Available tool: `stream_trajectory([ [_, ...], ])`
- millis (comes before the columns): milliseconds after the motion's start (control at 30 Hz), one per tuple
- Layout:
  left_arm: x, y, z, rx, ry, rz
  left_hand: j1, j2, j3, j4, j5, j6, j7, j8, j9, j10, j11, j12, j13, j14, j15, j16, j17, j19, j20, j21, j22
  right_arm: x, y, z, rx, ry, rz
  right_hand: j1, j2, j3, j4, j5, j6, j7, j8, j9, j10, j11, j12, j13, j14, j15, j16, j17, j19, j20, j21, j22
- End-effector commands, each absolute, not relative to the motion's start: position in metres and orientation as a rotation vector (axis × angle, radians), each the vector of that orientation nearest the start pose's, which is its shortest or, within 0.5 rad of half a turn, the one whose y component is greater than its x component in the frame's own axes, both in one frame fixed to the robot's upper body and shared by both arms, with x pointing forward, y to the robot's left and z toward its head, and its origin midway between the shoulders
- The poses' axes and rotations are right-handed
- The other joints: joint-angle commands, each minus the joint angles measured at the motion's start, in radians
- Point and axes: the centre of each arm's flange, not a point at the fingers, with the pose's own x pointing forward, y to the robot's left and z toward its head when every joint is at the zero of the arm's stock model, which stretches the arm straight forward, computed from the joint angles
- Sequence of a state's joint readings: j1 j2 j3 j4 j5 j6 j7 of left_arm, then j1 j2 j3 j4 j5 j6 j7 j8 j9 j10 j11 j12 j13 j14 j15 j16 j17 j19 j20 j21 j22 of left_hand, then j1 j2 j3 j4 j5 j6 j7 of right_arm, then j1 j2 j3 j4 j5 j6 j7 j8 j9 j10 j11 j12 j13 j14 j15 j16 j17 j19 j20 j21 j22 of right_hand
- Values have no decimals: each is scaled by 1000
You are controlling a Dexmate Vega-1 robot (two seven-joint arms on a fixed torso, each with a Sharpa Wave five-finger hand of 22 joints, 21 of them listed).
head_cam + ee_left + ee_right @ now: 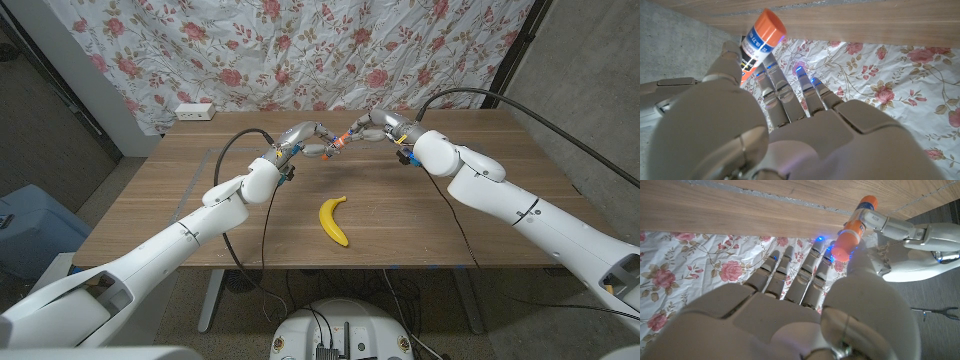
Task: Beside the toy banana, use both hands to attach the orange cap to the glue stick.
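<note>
**Cap at the stick, seating unconfirmed**

Your left robot hand pinches the white-labelled glue stick above the wooden worktop, beyond the yellow toy banana. Your right robot hand grips the orange cap against its end. Judged nearly done: press home, then release.

Matt wooden table, glossy plastic banana, floral cloth backdrop

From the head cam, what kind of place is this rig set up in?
Likely a lab or workshop corner rigged for data collection: a floral cloth backdrop hung behind a wooden table, bare concrete walls, and a power strip at the table's far edge.
</note>
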State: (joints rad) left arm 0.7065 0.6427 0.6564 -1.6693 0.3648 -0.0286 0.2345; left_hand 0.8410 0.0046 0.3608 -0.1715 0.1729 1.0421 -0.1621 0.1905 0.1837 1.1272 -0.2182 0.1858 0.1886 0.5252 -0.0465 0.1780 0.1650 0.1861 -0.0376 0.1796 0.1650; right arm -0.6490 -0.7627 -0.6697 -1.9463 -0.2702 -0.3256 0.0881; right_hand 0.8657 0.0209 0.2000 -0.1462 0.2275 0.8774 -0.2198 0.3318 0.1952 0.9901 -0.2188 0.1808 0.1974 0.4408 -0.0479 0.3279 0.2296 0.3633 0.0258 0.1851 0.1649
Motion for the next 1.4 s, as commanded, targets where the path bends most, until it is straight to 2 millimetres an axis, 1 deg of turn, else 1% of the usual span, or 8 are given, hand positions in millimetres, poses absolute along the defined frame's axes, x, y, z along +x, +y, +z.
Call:
stream_trajectory([
  [33,594,152,46,1071,-924,-64,1,31,11,4,7,101,11,11,5,5,-5,6,2,-4,-131,4,3,-1,-34,7,2,566,-152,77,-1190,-662,208,-14,-27,-11,2,7,-22,-1,-17,-1,-24,0,-2,3,-8,-102,-9,0,-2,18,0,3],
  [200,595,152,47,1072,-921,-63,1,31,11,4,7,101,11,11,5,5,-5,6,2,-4,-131,4,3,-1,-34,7,2,567,-153,78,-1185,-665,208,-31,-41,-23,7,18,-70,0,-42,-1,-62,1,-3,3,-23,-92,-18,-1,-8,27,0,3],
  [433,596,152,46,1070,-918,-61,1,31,11,5,7,99,12,10,5,5,-5,6,2,-4,-131,4,3,0,-34,7,2,568,-153,79,-1180,-668,207,-44,-51,-33,10,28,-84,0,-53,0,-112,2,-6,3,-33,-78,-25,-3,-18,35,-1,3],
  [567,596,153,46,1072,-915,-60,1,31,11,4,7,99,12,11,5,5,-5,6,2,-4,-131,4,3,-1,-34,7,2,570,-154,79,-1193,-662,217,-58,-58,-41,14,40,-103,0,-64,0,-160,3,-6,4,-56,-52,-36,-2,-31,48,-2,3],
  [900,597,153,47,1077,-914,-63,1,31,11,4,7,101,12,11,5,4,-5,6,2,-4,-132,3,2,-1,-34,7,2,573,-156,80,-1197,-658,245,-95,-82,-63,20,57,-200,2,-109,-3,-240,5,-5,5,-94,-23,-53,-1,-63,65,-4,3],
  [1100,598,154,49,1082,-912,-62,2,31,11,4,7,101,12,11,5,4,-5,5,2,-4,-132,3,2,0,-35,7,2,574,-157,81,-1207,-657,268,-116,-98,-77,21,75,-276,4,-136,-6,-308,7,-6,5,-133,-2,-70,-2,-98,74,-7,3],
  [1200,598,155,49,1085,-911,-65,2,31,11,4,7,101,11,11,5,3,-5,5,2,-4,-132,3,2,-1,-34,7,2,575,-158,81,-1206,-659,275,-125,-101,-82,23,85,-305,9,-140,-6,-342,9,-6,5,-152,14,-77,-2,-122,83,-8,3],
  [1400,597,156,50,1091,-911,-63,2,32,11,4,7,100,12,11,5,3,-5,5,2,-4,-131,3,2,-1,-33,7,2,576,-160,82,-1208,-649,303,-160,-108,-98,34,98,-384,20,-149,-6,-411,32,-7,4,-194,40,-92,0,-163,99,-9,3],
])
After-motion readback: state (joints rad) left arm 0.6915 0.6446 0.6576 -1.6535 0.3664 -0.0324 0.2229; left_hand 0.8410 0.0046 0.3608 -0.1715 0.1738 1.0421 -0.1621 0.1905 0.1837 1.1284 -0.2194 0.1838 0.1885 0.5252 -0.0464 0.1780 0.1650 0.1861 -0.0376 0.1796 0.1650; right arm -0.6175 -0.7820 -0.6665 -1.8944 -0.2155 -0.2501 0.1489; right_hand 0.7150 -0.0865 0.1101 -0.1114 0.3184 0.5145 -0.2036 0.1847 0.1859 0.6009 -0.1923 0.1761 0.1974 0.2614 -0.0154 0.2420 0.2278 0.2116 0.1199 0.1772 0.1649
